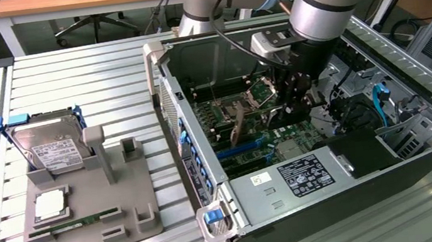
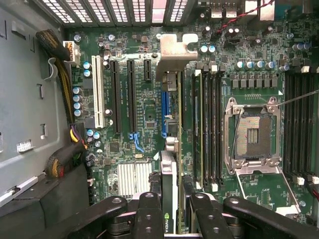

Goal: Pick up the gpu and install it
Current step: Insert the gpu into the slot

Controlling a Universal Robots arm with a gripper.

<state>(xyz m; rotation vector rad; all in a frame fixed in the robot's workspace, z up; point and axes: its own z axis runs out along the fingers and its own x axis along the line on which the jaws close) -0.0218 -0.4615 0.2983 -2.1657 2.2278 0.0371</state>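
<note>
The gpu [image 2: 169,199] is clenched edge-on between my fingers [image 2: 152,216]. It hangs inside the open case [image 1: 204,160], over the motherboard [image 2: 152,99].

I judge the nearest danger to be in my own grasp. The card is thin and long, so it could tip between the fingers when it meets resistance.

Just beside its lower edge runs the blue slot [image 2: 163,112]. I cannot tell whether the edge stands above a slot or beside one. If it is beside, a push would scrape the board or bend the contacts.

The memory slots [image 2: 207,124] stand close on the other side, and the shroud could knock them.

Farther on, the silver bracket [image 2: 174,50] is near the rear wall [image 2: 124,12] and may catch there.

In the exterior view the hard drive [image 1: 50,147] lies at nine o'clock from my fingers, on the surface [image 1: 65,72]. It is well apart and I see no danger from it.
</note>
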